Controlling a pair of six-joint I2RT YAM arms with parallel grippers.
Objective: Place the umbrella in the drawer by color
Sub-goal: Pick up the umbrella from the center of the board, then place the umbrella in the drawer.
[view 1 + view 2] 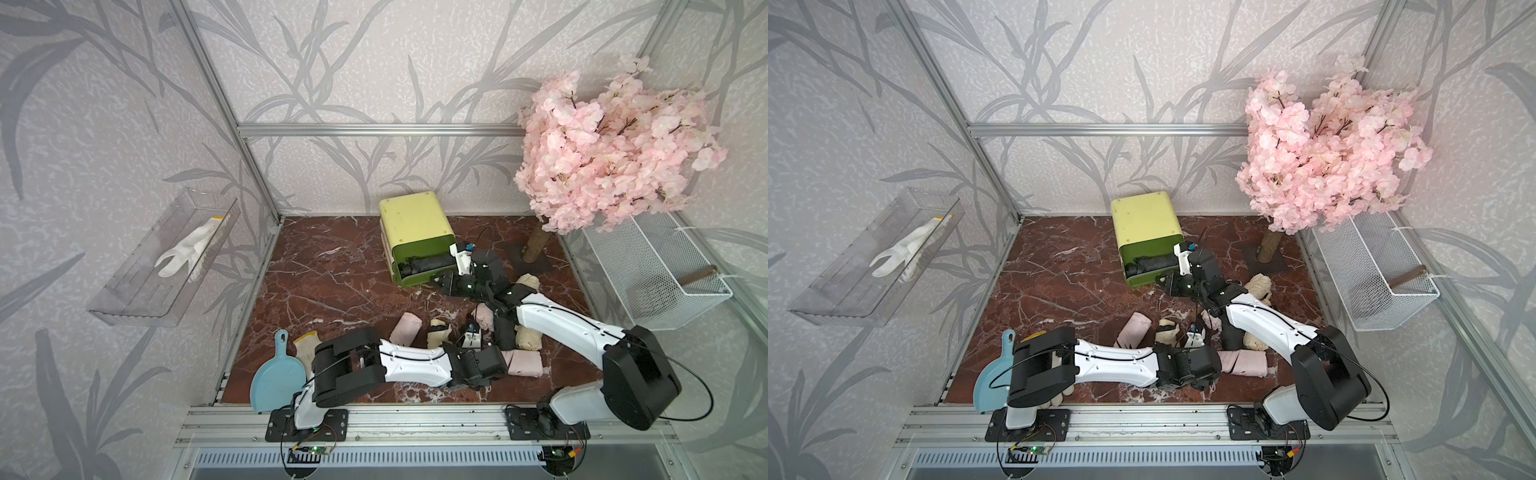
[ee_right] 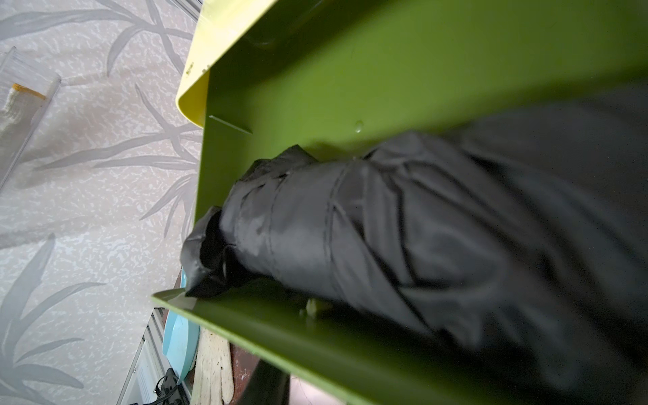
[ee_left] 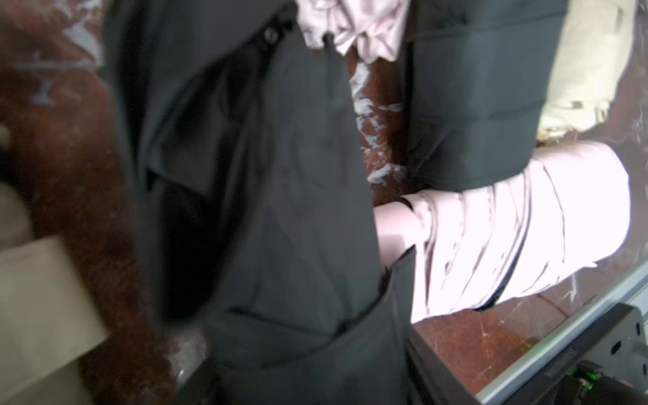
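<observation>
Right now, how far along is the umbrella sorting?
Done: one black umbrella lies in the open drawer, the right gripper at its front corner. In hand: the left gripper is low over a second black umbrella; whether it grips isn't clear. Left: pink umbrellas and beige umbrellas lie on the floor.

You have the chest point(image 1: 413, 216) at the back middle of the tabletop point(image 1: 324, 282). A folded umbrella point(image 1: 426, 262) lies in its open drawer point(image 1: 411, 281). Loose umbrellas point(image 1: 405, 328) lie in front, the dustpan point(image 1: 274, 378) front left, the tree point(image 1: 615, 145) back right.
</observation>
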